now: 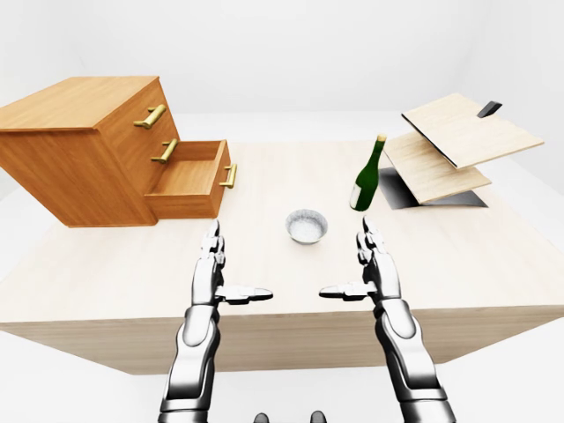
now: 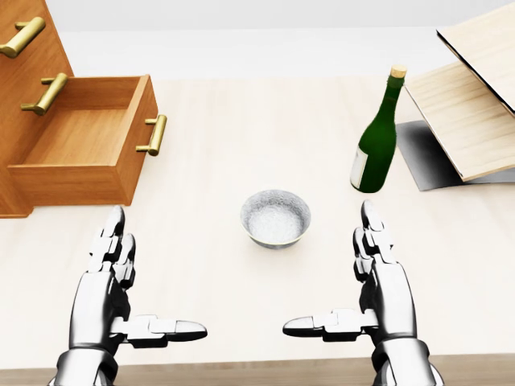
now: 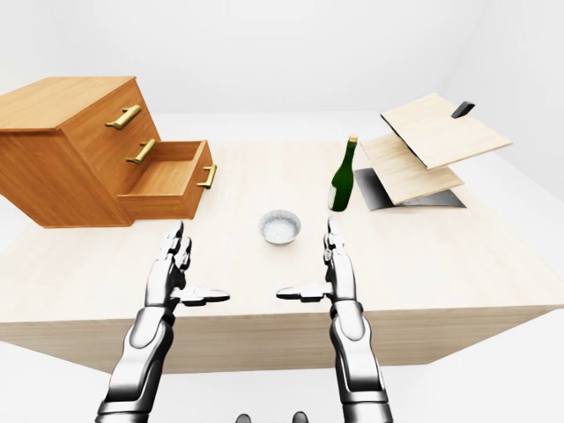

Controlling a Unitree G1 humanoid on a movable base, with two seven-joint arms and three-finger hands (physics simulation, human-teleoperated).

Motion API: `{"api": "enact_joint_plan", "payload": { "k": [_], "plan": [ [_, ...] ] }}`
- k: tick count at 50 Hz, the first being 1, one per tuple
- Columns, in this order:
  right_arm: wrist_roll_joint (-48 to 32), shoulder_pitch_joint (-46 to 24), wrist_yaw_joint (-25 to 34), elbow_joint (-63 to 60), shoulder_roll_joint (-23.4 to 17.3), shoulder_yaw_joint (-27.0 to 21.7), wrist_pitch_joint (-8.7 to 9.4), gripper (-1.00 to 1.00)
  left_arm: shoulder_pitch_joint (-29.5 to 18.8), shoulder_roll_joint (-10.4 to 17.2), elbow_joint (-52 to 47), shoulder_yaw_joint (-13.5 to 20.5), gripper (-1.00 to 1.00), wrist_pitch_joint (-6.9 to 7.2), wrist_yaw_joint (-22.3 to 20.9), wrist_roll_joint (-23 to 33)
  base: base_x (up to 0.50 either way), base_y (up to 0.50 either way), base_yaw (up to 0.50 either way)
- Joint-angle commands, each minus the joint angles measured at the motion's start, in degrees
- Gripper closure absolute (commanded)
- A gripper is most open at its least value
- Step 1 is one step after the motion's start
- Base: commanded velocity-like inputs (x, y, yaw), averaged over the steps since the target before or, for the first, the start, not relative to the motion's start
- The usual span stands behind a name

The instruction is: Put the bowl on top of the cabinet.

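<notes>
A small grey bowl [image 2: 275,218] rests upright on the pale wooden table [image 2: 241,129], near the middle of the head view. A wooden cabinet [image 1: 79,145] with brass handles stands at the left; its flat top [image 1: 75,101] is bare and its lowest drawer [image 2: 80,149] is pulled out and empty. My left hand [image 2: 133,281] hovers open below and left of the bowl, thumb pointing inward. Mirrored on the other side, my right hand [image 2: 354,277] is open below and right of the bowl. Neither hand touches the bowl.
A green wine bottle [image 2: 376,141] with a cork stands upright to the upper right of the bowl, close to my right hand. Tilted wooden boards [image 1: 449,145] over a dark plate lie at the far right. The table's near edge runs just under my wrists.
</notes>
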Motion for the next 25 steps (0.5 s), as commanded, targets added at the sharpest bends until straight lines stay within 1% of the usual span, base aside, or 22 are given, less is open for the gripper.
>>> {"api": "enact_joint_plan", "payload": {
  "k": [1, 2, 3, 5, 6, 8, 9, 12, 13, 16, 18, 20, 22, 24, 25],
  "plan": [
    [1.1, -0.2, 1.5, 0.2, -0.6, -1.4, 0.05, -1.00, 0.1, 0.7, -0.2, 1.3, -1.00, 0.17, -1.4, -0.6, 0.00, 0.00, 0.00],
    [1.2, -0.2, 1.5, 0.1, -0.6, -1.4, 0.01, -1.00, 0.2, 0.7, -0.8, 1.3, -1.00, 0.61, -1.4, -0.6, 0.00, 0.00, 0.00],
    [1.2, 0.1, 1.4, -1.0, -0.6, -1.3, 0.79, -1.00, 0.3, 0.6, -1.3, 1.2, -1.00, 0.93, -1.4, -0.6, 0.00, 0.00, 0.00],
    [1.2, -0.1, 1.4, -0.4, -0.6, -1.3, 0.45, -1.00, 0.4, 0.6, -1.7, 1.2, -1.00, 1.23, -1.4, -0.6, 0.00, 0.00, 0.00],
    [1.1, 0.1, 1.4, -0.9, -0.5, -1.2, 0.70, -1.00, 0.4, 0.6, -1.6, 1.2, -1.00, 1.19, -1.5, -0.6, 0.00, 0.00, 0.00],
    [1.1, -0.1, 1.5, 0.1, -0.6, -1.3, -0.16, -1.00, 0.2, 0.6, -1.0, 1.3, -1.00, 0.79, -1.5, -0.6, 0.00, 0.00, 0.00],
    [1.1, 0.2, 1.4, -0.9, -0.5, -1.2, 0.66, -1.00, 0.3, 0.6, -1.1, 1.2, -1.00, 0.83, -1.5, -0.6, 0.00, 0.00, 0.00],
    [1.1, 0.2, 1.4, -0.7, -0.5, -1.2, 0.34, -1.00, 0.3, 0.6, -1.2, 1.2, -1.00, 0.85, -1.5, -0.6, 0.00, 0.00, 0.00],
    [1.1, 0.2, 1.4, -1.2, -0.5, -1.2, 0.72, -1.00, 0.3, 0.6, -1.4, 1.2, -1.00, 0.96, -1.5, -0.6, 0.00, 0.00, 0.00],
    [1.2, 0.7, 1.4, -3.2, -0.5, -1.0, 2.08, -1.00, 0.5, 0.6, -2.5, 1.2, -1.00, 1.88, -1.5, -0.6, 0.00, 0.00, 0.00],
    [1.2, 0.7, 1.5, -3.2, -0.5, -1.1, 1.97, -1.00, 0.5, 0.6, -3.2, 1.2, -1.00, 2.42, -1.6, -0.6, 0.00, 0.00, 0.00],
    [1.2, 0.7, 1.5, -3.7, -0.6, -1.1, 2.36, -1.00, 0.7, 0.7, -4.9, 1.2, -1.00, 3.63, -1.7, -0.7, 0.00, 0.00, 0.00],
    [1.1, 0.5, 1.5, -4.3, -0.6, -1.2, 3.00, -1.00, 0.6, 0.8, -5.6, 1.3, -1.00, 4.03, -1.8, -0.6, 0.00, 0.00, 0.00],
    [1.1, 0.7, 1.7, -5.8, -0.7, -1.2, 3.90, -1.00, 0.5, 0.9, -6.5, 1.5, -1.00, 4.73, -1.8, -0.5, 0.00, 0.00, 0.00],
    [0.8, 0.6, 1.6, -7.3, -0.8, -1.1, 4.79, -1.00, 0.5, 0.9, -7.8, 1.6, -1.00, 4.91, -1.9, -0.6, 0.00, 0.00, 0.00]
  ]
}}
